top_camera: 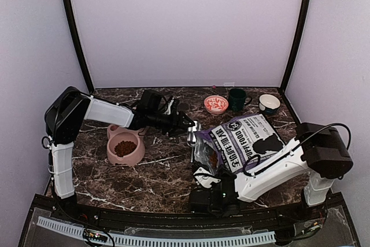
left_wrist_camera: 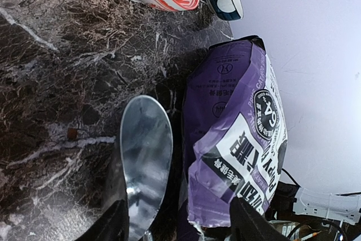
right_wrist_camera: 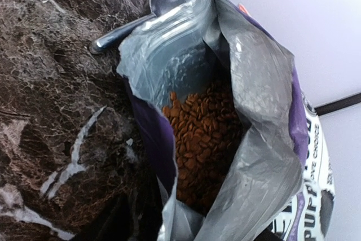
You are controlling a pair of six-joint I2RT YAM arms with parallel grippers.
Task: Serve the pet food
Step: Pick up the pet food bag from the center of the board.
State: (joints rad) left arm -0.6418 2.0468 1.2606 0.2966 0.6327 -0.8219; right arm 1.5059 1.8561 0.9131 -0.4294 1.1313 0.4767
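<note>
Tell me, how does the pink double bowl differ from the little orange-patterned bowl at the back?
The pink double bowl is plain pink; the orange-patterned bowl is white with red-orange markings. The pink one is larger, with two hollows; the patterned one is small and single. The pink bowl's nearer hollow holds pet food; no food shows in the patterned bowl. Both stand upright on the marble table.

The purple-and-white bag (top_camera: 245, 140) bears the large black words "PUPPY FOOD", which read upside down from the overhead camera, while "PUPP" and "CHOICE" show along its printed face in the right wrist view and its smaller Chinese characters remain too fine to read.
</note>
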